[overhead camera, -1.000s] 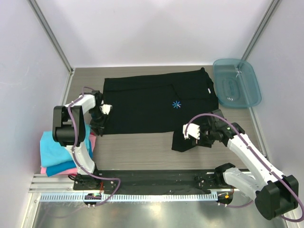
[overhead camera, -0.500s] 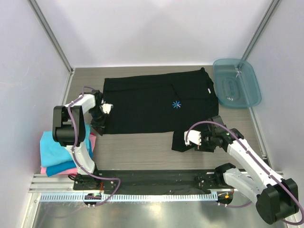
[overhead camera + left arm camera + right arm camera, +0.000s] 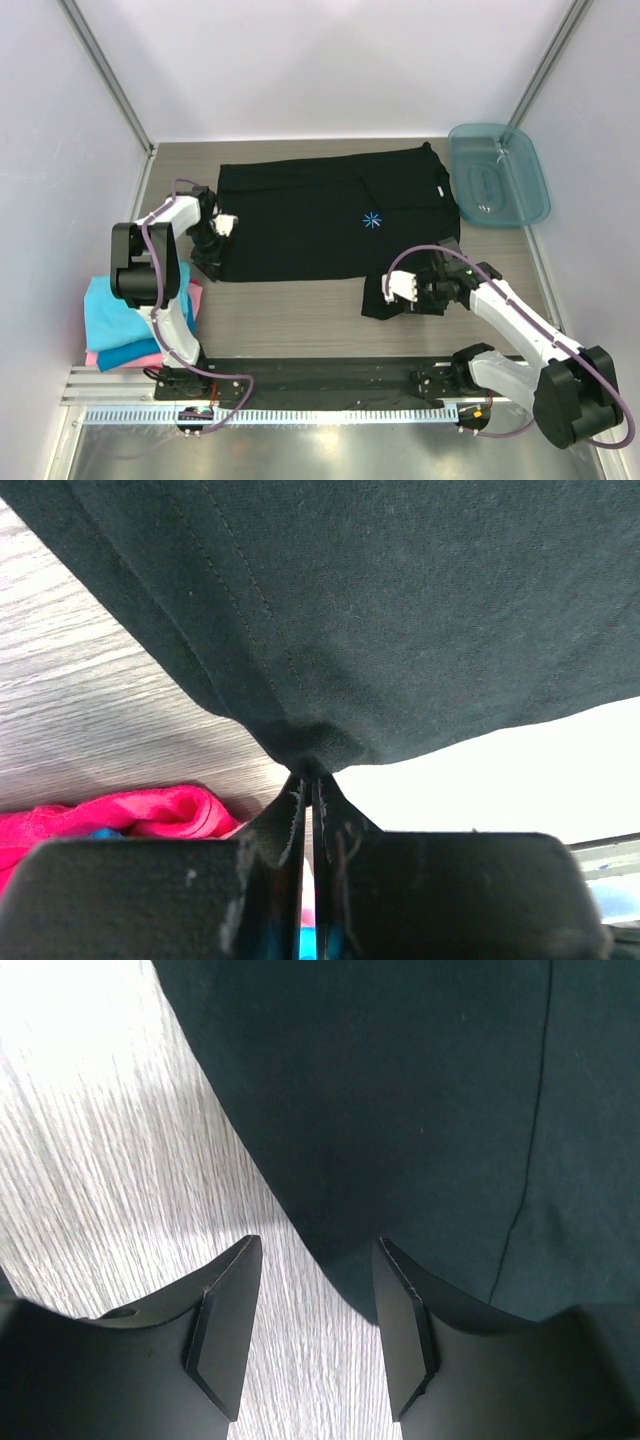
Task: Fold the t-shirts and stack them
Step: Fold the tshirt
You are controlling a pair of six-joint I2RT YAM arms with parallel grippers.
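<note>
The black t-shirt (image 3: 320,215) lies spread flat on the table (image 3: 290,320), with its long axis running side to side across the top view. Its white neck tag (image 3: 438,192) sits at the right end, so the collar points toward the right arm's side and the hem toward the left arm's side. The small light-blue starburst (image 3: 372,220) faces up, beyond the right gripper (image 3: 383,300) and slightly to its left. One sleeve (image 3: 400,295) reaches down toward the near edge, and the right gripper is at that sleeve.

The left gripper (image 3: 212,258) is at the near-left corner of the hem. In the left wrist view it (image 3: 308,780) is pressed together on a small pinch of the black cloth, which bunches into a point right at the fingertips (image 3: 292,798) and fans out beyond them.

In the right wrist view the right gripper (image 3: 312,1260) stands apart at a moderate width, low over the wood. A rounded edge of the black cloth runs into the gap between its fingers (image 3: 225,1310). Whether either finger touches the cloth cannot be told.

The folded shirts, turquoise (image 3: 112,305) on top of blue (image 3: 130,353) and pink (image 3: 105,358), are stacked near and to the left of the left gripper, well apart from the right one. The teal tray (image 3: 525,195) lies beyond and to the right of the right gripper.
</note>
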